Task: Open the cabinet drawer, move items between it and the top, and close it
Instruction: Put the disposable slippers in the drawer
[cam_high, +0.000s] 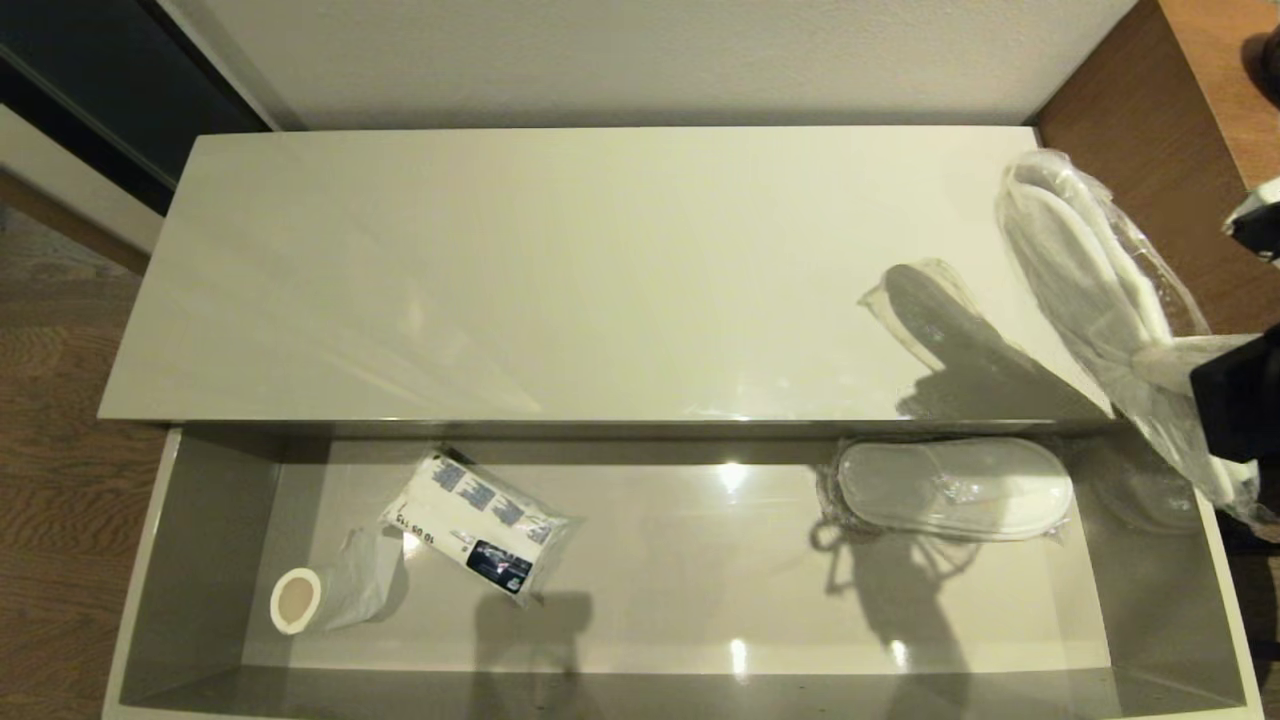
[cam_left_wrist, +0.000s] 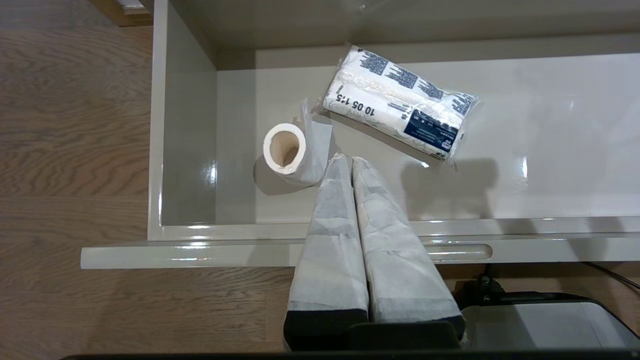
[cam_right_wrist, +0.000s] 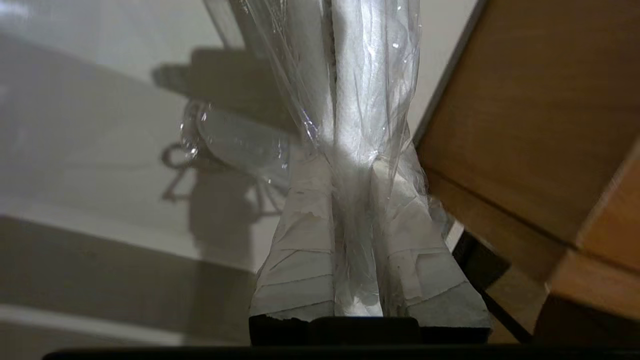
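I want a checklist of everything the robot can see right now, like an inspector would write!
Surface: the top is a glossy cream slab; its right end shows a dark shadow.
Job's things: the cabinet drawer is open. In it, the toilet-paper roll lies at the left and one bagged slipper pack at the right. A second bagged slipper pack is held up over the cabinet's right end.
Clutter: white packet with blue printing, in the drawer beside the roll.
Grippers: right gripper is shut on the lifted pack's plastic; left gripper is shut, empty, near the drawer's left front.
Cables: a dark cable on the floor.
Surroundings: white wall, wood floor, brown desk.
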